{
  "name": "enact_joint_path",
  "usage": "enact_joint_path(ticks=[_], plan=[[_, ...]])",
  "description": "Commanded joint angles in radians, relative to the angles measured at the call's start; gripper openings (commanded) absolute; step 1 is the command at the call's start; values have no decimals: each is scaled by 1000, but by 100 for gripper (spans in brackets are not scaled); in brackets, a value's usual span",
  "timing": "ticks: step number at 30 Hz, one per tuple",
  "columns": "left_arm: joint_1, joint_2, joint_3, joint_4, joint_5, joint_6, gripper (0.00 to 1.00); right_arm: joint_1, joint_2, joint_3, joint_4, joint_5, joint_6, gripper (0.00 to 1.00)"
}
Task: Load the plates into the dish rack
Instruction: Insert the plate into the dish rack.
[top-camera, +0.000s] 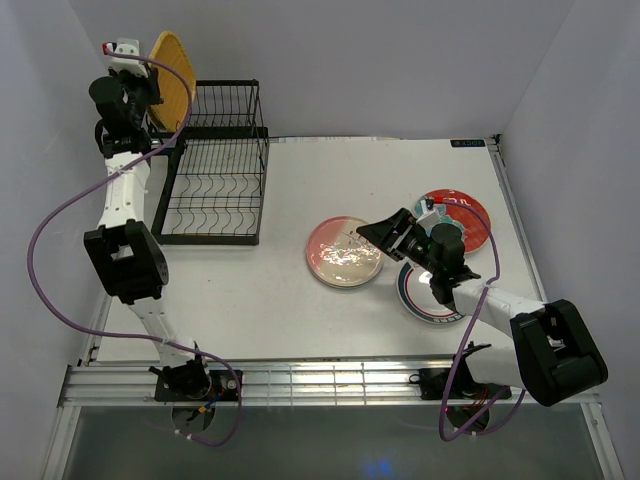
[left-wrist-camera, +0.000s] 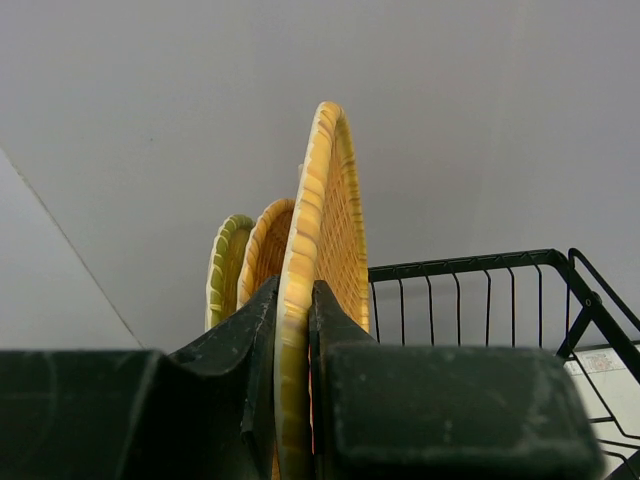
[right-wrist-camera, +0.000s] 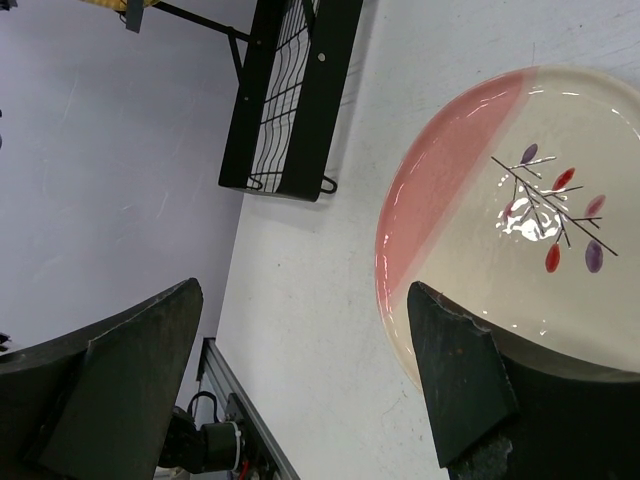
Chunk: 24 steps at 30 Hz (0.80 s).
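Left hand (left-wrist-camera: 293, 310) pinches a yellow plate (left-wrist-camera: 330, 200) upright at the dish rack (top-camera: 215, 190) rear. A green-edged plate (left-wrist-camera: 226, 270) and a woven plate (left-wrist-camera: 265, 250) stand behind it, perhaps slotted. Right hand (right-wrist-camera: 300, 300) is spread over the pink plate (right-wrist-camera: 520, 200).

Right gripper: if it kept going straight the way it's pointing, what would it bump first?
Probably the dish rack. The open right gripper points almost sideways toward it, with one finger over the plate and the other over bare table. Depth is hard to judge, so the wall could come first.
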Motion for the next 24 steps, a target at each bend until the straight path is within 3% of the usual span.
enact_joint_path(ticks=[1,5,7,9,12,16,24], plan=[[3,-3,73,19,21,11,0,4,10,39,52,-13,-9,89],[3,14,93,-4,21,11,0,3,16,40,55,-16,-9,89],[3,20,100,-16,17,11,6,4,18,42,55,-17,-8,89],[3,20,104,-21,14,11,24,3,18,42,55,-17,-8,89],[3,15,107,-21,-1,8,44,3,18,40,55,-16,-8,89],[3,8,117,-22,-7,5,62,3,16,40,51,-13,-9,88],[4,9,160,-54,-22,1,68,3,8,40,48,-13,-11,88]])
